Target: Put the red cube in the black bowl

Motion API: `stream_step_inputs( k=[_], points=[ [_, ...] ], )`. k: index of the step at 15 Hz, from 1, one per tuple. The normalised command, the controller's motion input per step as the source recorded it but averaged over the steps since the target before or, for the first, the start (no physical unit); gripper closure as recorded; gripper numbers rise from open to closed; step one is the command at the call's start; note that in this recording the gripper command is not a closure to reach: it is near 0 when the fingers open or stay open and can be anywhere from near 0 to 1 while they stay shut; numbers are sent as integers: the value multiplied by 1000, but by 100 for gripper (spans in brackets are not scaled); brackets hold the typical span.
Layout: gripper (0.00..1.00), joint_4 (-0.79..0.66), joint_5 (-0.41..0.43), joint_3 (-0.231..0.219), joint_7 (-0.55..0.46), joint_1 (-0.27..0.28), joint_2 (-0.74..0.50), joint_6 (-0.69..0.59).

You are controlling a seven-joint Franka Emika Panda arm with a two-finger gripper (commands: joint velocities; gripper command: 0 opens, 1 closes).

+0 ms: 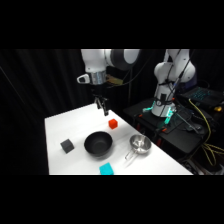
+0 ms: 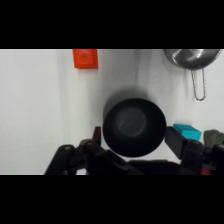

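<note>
- Gripper (image 1: 103,107) raised high over the black bowl on the white table (image 1: 60,125), clear of its surface, nothing between the fingers; the two dark fingers stand apart in the wrist view, one at lower left, one at lower right, so released and empty.
- Red cube (image 1: 113,123) resting on the table just beside and below the gripper in the side view, toward the arm's base side; in the wrist view the same cube (image 2: 85,58) cut by the top edge, ahead of the fingers and a little left.
- Black bowl (image 1: 98,144) below the gripper in the side view, apart from the cube, upright and empty; in the wrist view, bowl (image 2: 134,125) right between and just ahead of the fingers.
- Steel bowl (image 1: 140,144) with a wire handle beside the black bowl, on the base side; in the wrist view (image 2: 194,57) at upper right, handle hanging toward the fingers.
- Dark grey cube (image 1: 67,146) seen only from the side, on the far side of the black bowl from the steel one.
- Cyan square (image 1: 106,169) at the table's near edge in the side view; in the wrist view (image 2: 187,131) just above the right finger.
- Arm's base and cables visible only from the side.
</note>
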Motion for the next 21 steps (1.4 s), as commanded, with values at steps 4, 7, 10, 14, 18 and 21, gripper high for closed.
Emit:
stream_step_inputs(
  k=[4,7,10,14,18,21],
  points=[
    [0,-437,-124,-74,-242,-100,-369,295],
    [0,-480,-144,-69,-273,-85,-373,446],
    [0,-448,-119,-55,-225,-61,-306,470],
    [0,-374,-12,-46,-243,-45,-198,425],
    [0,-281,89,-53,-284,-44,-64,379],
    [0,-166,159,-57,-313,-55,57,355]
  ],
)
